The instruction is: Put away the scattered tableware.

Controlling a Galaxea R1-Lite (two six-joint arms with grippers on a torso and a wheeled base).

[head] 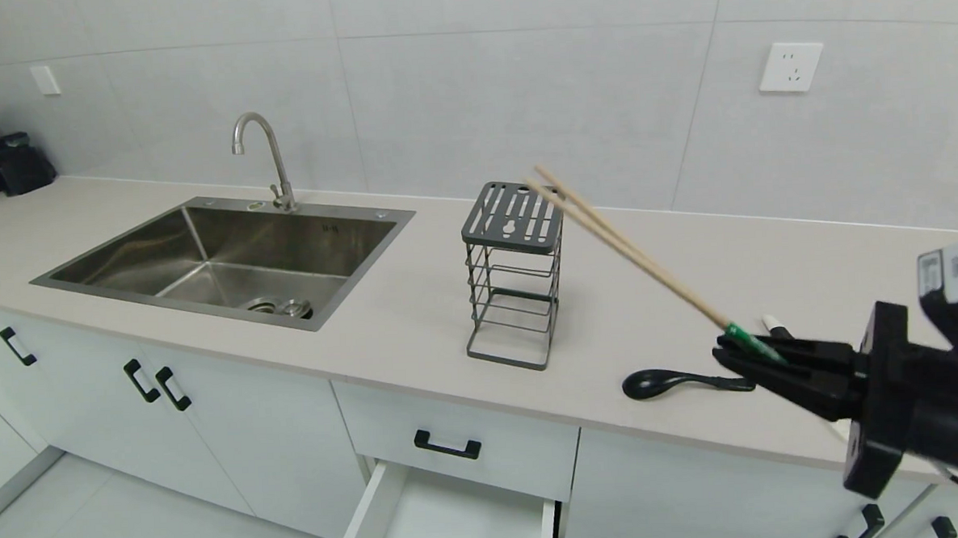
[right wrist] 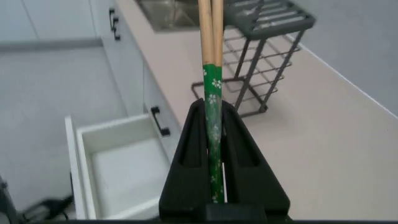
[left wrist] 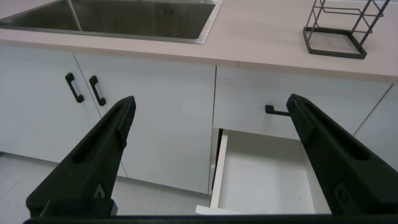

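My right pincer [head: 741, 353] is closed on the green ends of the chopsticks [head: 632, 250]; their tips reach ahead of it, over the rack [head: 512, 219]. I should turn them more upright before lowering them into a slot. My left pincer [left wrist: 210, 101] hangs wide open, empty.

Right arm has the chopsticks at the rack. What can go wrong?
The chopsticks are pinched only at their green ends by the right gripper; the long free length may pivot or slip. Their tips sit near the slotted top of the utensil rack; a knock might tip the wire frame. The black spoon lies close by; lowering could hit it.
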